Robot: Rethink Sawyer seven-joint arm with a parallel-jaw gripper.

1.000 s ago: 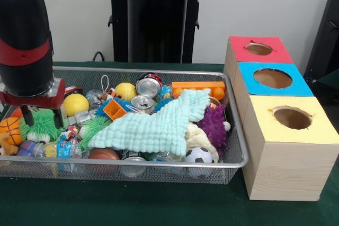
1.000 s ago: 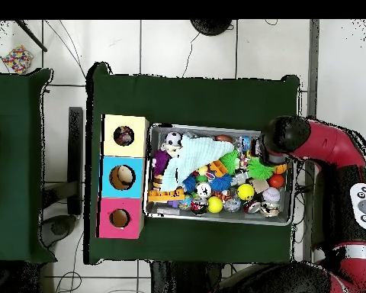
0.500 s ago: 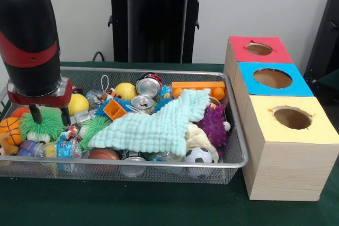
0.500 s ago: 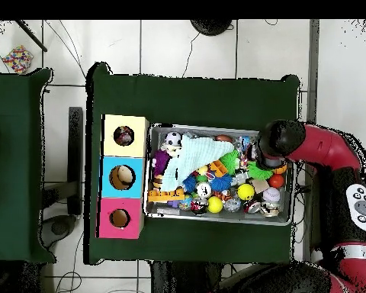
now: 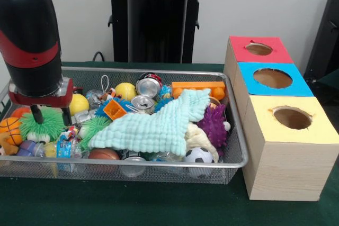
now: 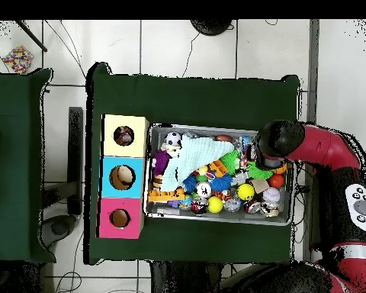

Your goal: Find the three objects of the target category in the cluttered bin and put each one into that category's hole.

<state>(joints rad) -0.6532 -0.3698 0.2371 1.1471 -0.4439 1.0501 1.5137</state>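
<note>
Where dark green cloth covers the surface (image 5: 159,205), one wire mesh bin (image 5: 233,146) adjoins three wooden hole-topped boxes (image 5: 286,152), the black gripper (image 5: 51,116) spread empty.

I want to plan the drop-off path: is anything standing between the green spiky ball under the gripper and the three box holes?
Yes. Between the green spiky ball and the boxes lie the heaped toys, the mint cloth and the bin's right wall. The gripper is over the ball.

Robotics lab: pedestal-mounted arm (image 5: 29,35), tiled floor (image 6: 186,46), cables.
</note>
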